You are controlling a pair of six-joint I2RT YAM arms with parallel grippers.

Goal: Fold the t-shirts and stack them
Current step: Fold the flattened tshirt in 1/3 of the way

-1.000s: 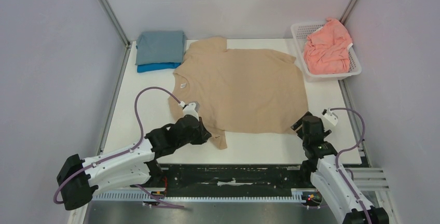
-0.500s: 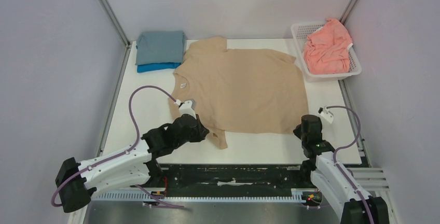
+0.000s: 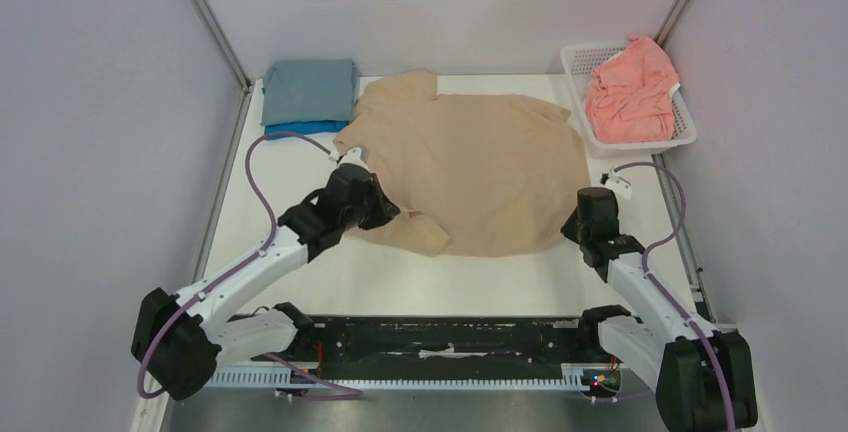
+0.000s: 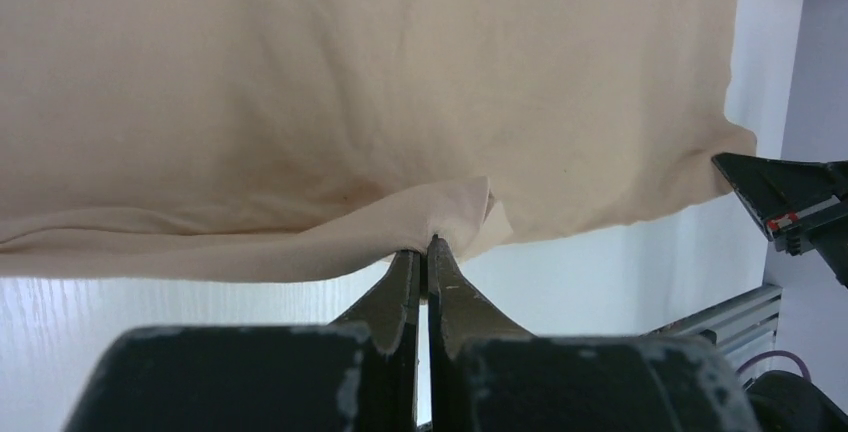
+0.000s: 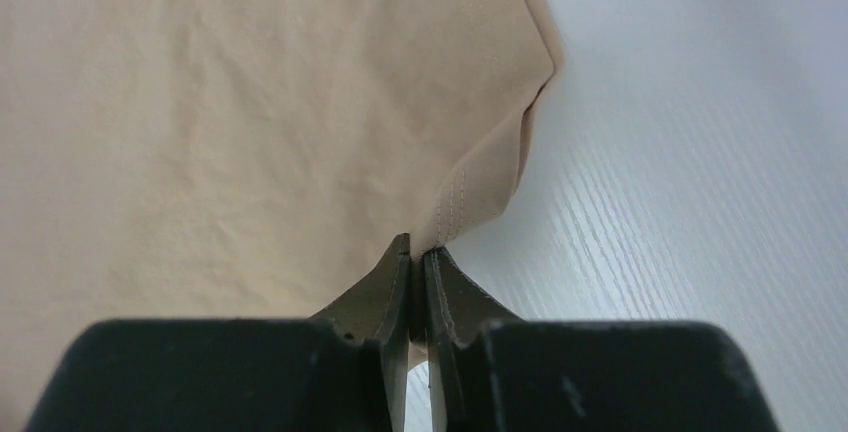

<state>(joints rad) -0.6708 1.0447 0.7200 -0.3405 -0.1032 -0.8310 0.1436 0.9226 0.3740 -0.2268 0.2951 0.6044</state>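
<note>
Tan t-shirt [image 3: 480,167] flat on bench [image 3: 480,277], left fingers [image 4: 400,290] pinching its near-left edge, right fingers [image 5: 382,292] pinching its near-right corner

Soft, even light from above fills every view, bright and without glare. The tan t-shirt [image 4: 300,72] shows only a faint shadow along its pinched fold. The white table [image 5: 700,152] looks slightly washed out.

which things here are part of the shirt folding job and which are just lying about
Job:
tan t-shirt
grey-blue t-shirt
bright blue t-shirt, under the grey-blue one
salmon-pink t-shirt

Lying about:
white basket, only holding the salmon-pink one
</note>
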